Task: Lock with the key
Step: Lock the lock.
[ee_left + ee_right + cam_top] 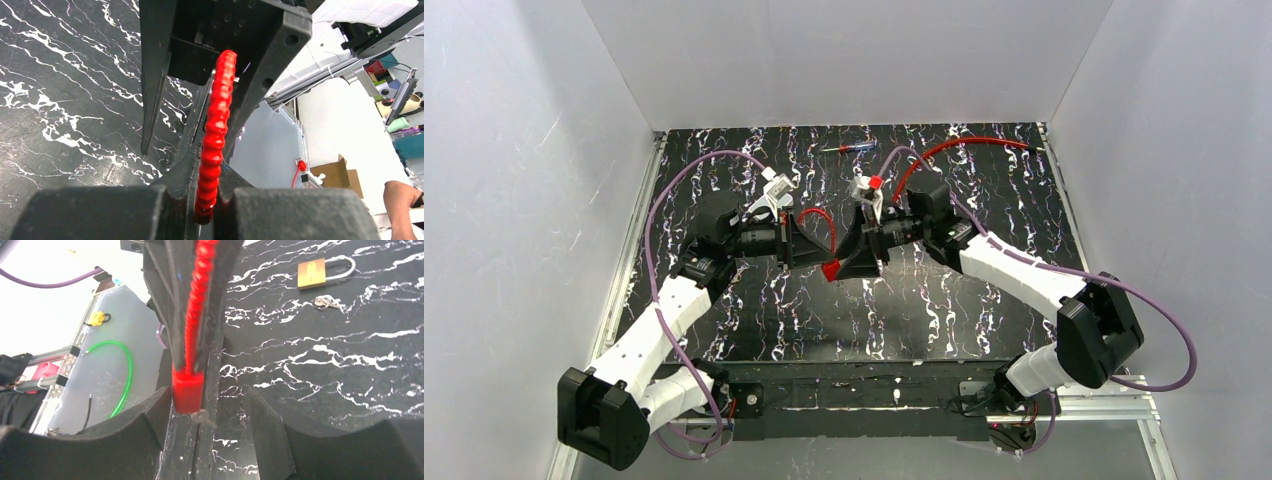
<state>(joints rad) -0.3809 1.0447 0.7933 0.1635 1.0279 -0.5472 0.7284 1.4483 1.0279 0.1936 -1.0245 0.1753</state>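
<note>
Currently, the arms are reaching in from the near edge of the table (984, 320) and meeting nose to nose at its middle, so the step in hand is judged to be presenting the cable lock for keying. The left gripper (206, 192) is clamping shut on the red cable (217, 125), which is running straight out between its fingers. The right gripper (207, 407) is standing open, its fingers flanking the red lock body (187, 387) without visibly touching it. The lock body is sitting at the end of the cable, between the two grippers. A grey metal stub (202, 416) is projecting from it toward the right wrist camera (whether this is the key cannot be told). The next move is likely calling for the right gripper to close squarely on that stub and turn it while the left is bracing the cable. Farther back, a brass padlock (320, 271) is lying on the table with a small key ring (327, 302) just beside it, and a blue-and-red tool (849, 147) is lying near the far edge.
</note>
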